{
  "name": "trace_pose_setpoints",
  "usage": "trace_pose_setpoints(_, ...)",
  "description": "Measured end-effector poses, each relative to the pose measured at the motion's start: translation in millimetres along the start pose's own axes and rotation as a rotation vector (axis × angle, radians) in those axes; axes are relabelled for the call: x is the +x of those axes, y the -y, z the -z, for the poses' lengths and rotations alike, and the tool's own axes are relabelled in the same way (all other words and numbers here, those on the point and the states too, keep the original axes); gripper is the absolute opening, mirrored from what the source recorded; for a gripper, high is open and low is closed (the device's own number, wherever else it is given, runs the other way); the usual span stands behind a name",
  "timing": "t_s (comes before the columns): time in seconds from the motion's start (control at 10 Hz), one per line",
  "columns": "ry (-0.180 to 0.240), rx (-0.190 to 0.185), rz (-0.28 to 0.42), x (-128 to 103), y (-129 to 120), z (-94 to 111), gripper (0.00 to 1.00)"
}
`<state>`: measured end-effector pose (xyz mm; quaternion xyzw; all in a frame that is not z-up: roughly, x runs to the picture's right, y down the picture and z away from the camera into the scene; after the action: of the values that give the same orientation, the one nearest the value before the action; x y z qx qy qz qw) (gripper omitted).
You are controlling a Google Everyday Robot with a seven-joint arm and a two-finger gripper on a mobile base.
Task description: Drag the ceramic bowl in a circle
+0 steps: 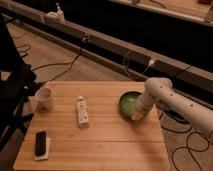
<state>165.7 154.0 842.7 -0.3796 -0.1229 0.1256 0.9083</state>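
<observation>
Round, shallow, glossy green ceramic bowl near the right edge of the wooden table, gripper at its front-right rim, grip cannot be told, 1 white cup far left, white tube between
</observation>
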Motion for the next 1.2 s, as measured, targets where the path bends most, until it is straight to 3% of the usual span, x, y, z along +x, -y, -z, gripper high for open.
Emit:
trace_pose_setpoints(0.2, 0.000, -0.008, 0.090, -39, 3, -5, 0.00)
trace_pose_setpoints(0.5, 0.018, -0.034, 0.257, -91, -26, -16, 0.00)
trace_pose_setpoints(0.6, 0.028, -0.047, 0.282, -97, -40, -21, 0.00)
trace_pose_setpoints(0.8, 0.054, -0.066, 0.274, -92, -69, -29, 0.00)
trace_pose_setpoints(1.0, 0.060, -0.065, 0.178, -53, -94, -28, 0.00)
trace_pose_setpoints(1.2, 0.045, -0.049, 0.090, -12, -99, -22, 0.00)
